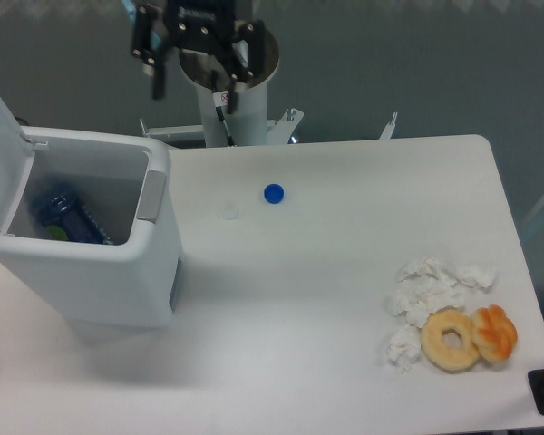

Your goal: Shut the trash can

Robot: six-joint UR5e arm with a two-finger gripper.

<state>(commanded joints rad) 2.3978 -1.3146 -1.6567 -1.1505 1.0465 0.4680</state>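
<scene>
trash can below-left – claw spread

On the table: blue cap below-right of gripper; doughnut, pastry, crumpled tissues far lower right.

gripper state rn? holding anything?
Gripper: open, jaws spread, holding nothing, up behind the table's back edge, not touching the trash can.

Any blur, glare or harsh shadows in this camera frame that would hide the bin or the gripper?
Fixed camera: even, soft light; the trash can is sharp, casting a faint shadow on the table. The gripper is slightly soft, near the top edge, its fingers apart. No strong glare.
</scene>
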